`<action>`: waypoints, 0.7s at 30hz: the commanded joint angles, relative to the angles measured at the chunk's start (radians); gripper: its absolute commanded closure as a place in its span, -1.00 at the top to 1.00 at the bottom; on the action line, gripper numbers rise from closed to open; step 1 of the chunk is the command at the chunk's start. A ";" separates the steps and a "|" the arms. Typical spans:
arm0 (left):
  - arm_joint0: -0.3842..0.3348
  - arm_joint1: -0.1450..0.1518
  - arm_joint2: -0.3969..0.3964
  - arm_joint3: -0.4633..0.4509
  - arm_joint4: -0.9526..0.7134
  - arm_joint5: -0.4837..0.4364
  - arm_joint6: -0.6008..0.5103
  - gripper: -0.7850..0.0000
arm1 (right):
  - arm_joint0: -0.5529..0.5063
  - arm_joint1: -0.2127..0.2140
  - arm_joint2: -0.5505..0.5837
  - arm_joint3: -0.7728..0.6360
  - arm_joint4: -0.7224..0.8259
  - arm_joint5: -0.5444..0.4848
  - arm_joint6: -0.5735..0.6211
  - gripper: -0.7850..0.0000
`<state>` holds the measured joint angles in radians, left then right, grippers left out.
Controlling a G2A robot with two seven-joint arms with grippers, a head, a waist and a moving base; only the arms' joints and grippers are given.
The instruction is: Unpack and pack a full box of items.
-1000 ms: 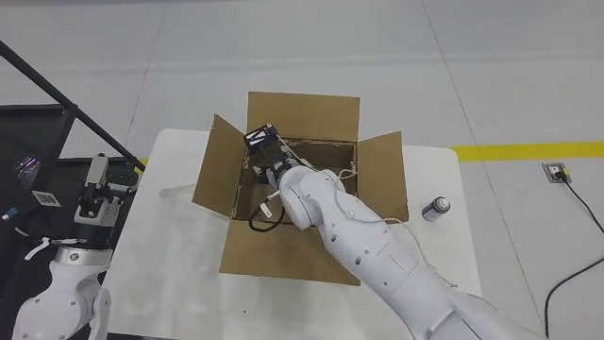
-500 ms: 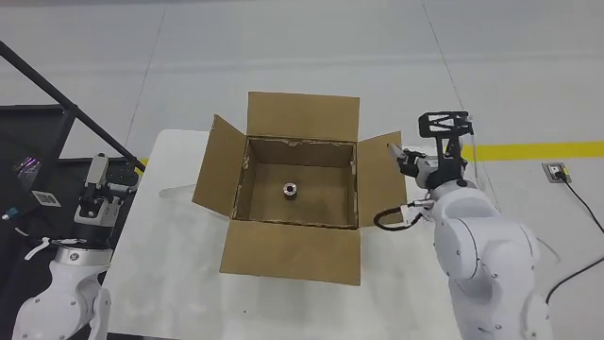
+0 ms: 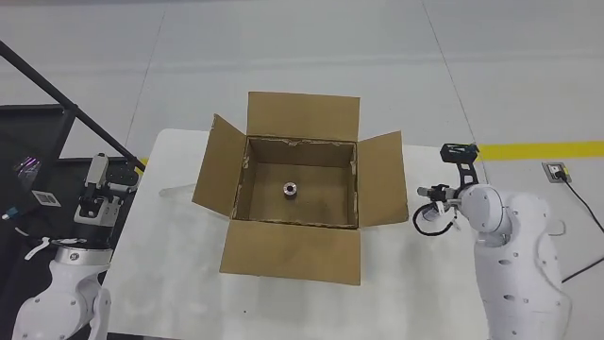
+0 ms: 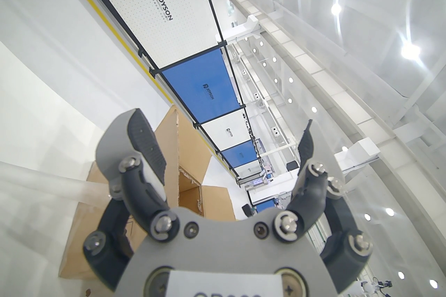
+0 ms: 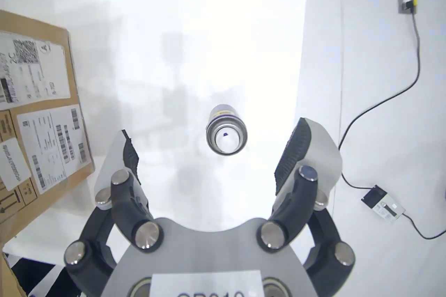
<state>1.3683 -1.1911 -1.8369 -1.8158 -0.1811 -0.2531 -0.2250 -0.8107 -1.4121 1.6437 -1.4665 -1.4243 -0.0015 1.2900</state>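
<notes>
Metal spray can (image 5: 226, 134), probably light, stiff, slick; take it round the mid-body; right gripper (image 5: 215, 136) hangs above it, jaws apart, empty.

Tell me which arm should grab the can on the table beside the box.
Right. The right gripper hangs open over the can; the left gripper is across the box, pointing upward.

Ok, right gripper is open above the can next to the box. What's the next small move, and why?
Probably lower the right gripper straight down around the can. Its fingers are spread wide, the can stands upright on the table roughly centred between them, and nothing is held yet.
</notes>
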 commanded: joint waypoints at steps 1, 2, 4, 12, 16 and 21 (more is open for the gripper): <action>0.000 0.000 0.000 0.000 0.000 0.000 0.000 1.00 | 0.016 0.003 -0.004 0.039 -0.003 -0.002 0.011 1.00; 0.000 0.000 0.000 0.000 0.000 0.000 0.000 1.00 | 0.019 0.003 -0.005 0.056 -0.001 0.000 0.009 1.00; 0.000 0.000 0.000 0.000 0.000 0.000 0.000 1.00 | 0.027 0.005 -0.009 0.084 0.001 0.003 0.012 1.00; 0.000 0.000 0.000 0.000 0.000 0.000 0.000 1.00 | 0.065 0.017 0.002 0.199 0.013 0.004 -0.001 -0.24; 0.000 0.000 0.000 0.000 0.000 0.000 0.000 1.00 | 0.073 0.021 0.001 0.222 0.023 0.011 -0.021 -0.71; 0.000 0.000 0.000 0.000 0.000 0.000 0.000 1.00 | 0.070 0.027 0.003 0.198 0.033 0.017 -0.044 -1.00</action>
<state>1.3683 -1.1911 -1.8369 -1.8157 -0.1811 -0.2531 -0.2250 -0.7380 -1.3864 1.6466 -1.2533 -1.3924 0.0140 1.2530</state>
